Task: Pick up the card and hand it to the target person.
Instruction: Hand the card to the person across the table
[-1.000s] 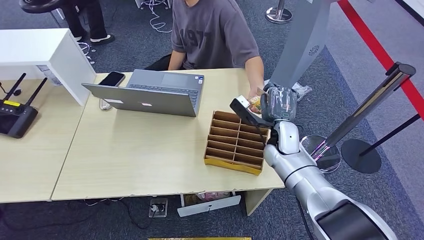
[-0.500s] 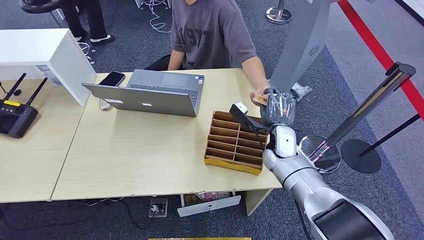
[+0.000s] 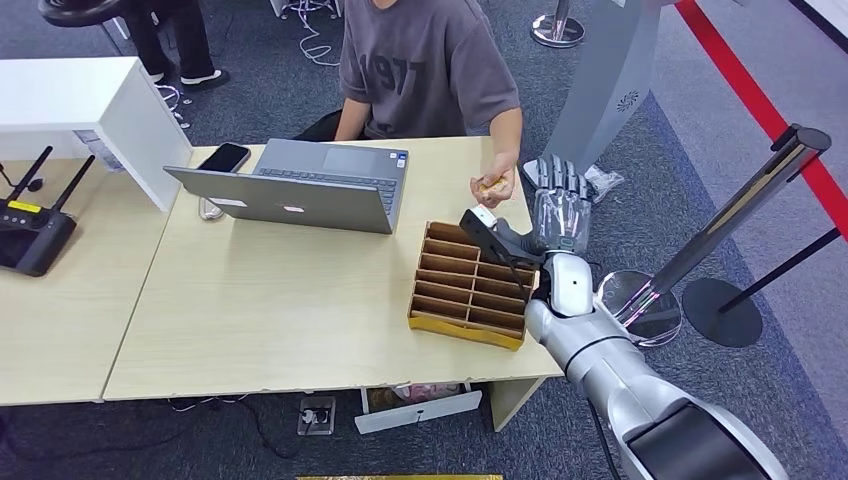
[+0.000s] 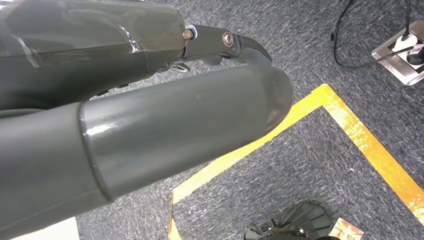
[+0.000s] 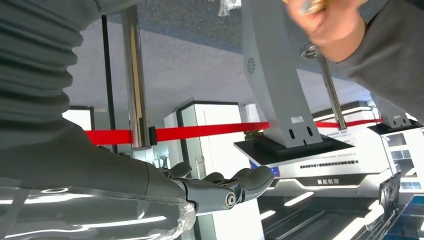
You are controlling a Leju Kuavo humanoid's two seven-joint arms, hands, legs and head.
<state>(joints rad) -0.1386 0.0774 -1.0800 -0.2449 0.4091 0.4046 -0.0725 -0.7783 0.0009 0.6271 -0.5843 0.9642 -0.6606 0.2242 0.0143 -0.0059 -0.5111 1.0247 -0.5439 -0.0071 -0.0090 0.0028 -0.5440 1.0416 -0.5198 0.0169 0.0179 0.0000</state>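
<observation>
Card (image 3: 489,184) sits in the person's hand (image 3: 497,186); right hand (image 3: 556,200) is released, fingers straight. Best to draw it clear of the organizer (image 3: 470,285).

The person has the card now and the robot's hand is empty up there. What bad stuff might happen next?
Two things, maybe. The right hand hangs open just past the table edge, close to the person's hand holding the card; a sudden move might bump it. Pulling back low, the arm might also clip the wooden divider box right beside it and shove it along the table.
</observation>
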